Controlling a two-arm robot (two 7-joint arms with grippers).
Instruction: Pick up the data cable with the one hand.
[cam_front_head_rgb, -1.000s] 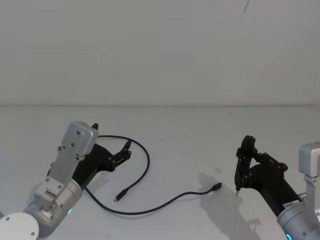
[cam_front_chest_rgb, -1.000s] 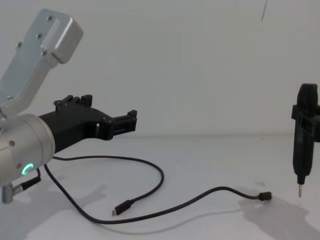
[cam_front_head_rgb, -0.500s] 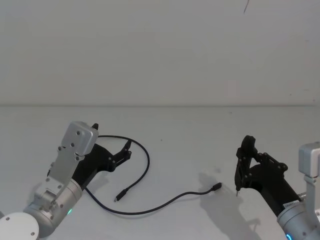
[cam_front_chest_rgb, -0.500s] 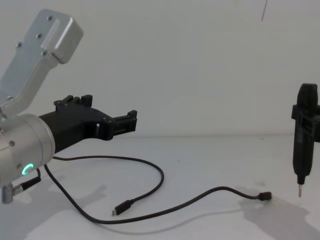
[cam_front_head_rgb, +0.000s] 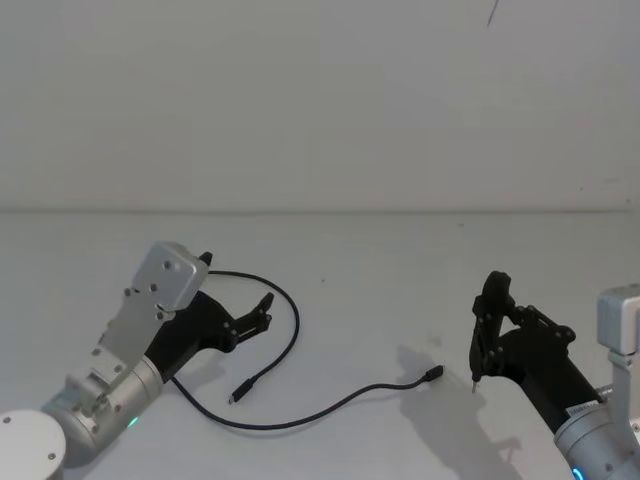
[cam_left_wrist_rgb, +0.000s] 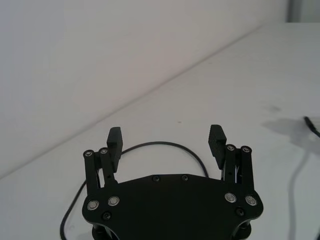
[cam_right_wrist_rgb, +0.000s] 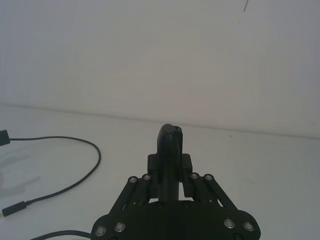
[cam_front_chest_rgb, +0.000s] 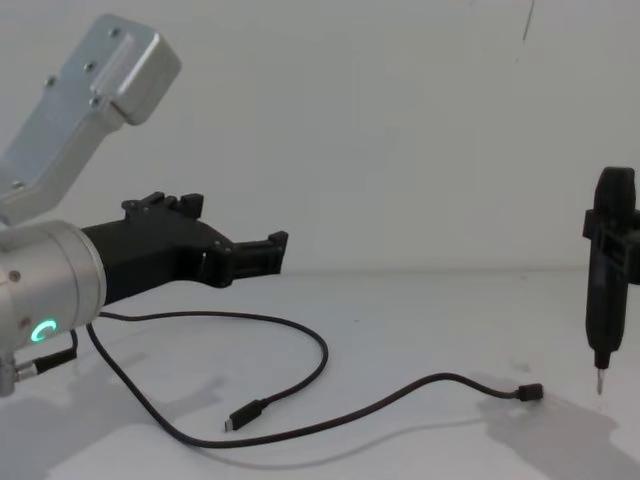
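Just above the table (cam_front_head_rgb: 400, 260), the left gripper (cam_left_wrist_rgb: 167, 140) hovers with fingers spread, ready, I'd say, to straddle the data cable (cam_front_head_rgb: 297, 322) lying looped just ahead; far right, the right gripper (cam_front_head_rgb: 487, 325) sits parked, clasping a slim tool (cam_front_chest_rgb: 600, 300).

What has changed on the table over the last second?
The left gripper, open, eased slightly forward and toward the centre, by the data cable loop, taking hold of nothing. The data cable and the right gripper, shut on its black tool, stayed put.
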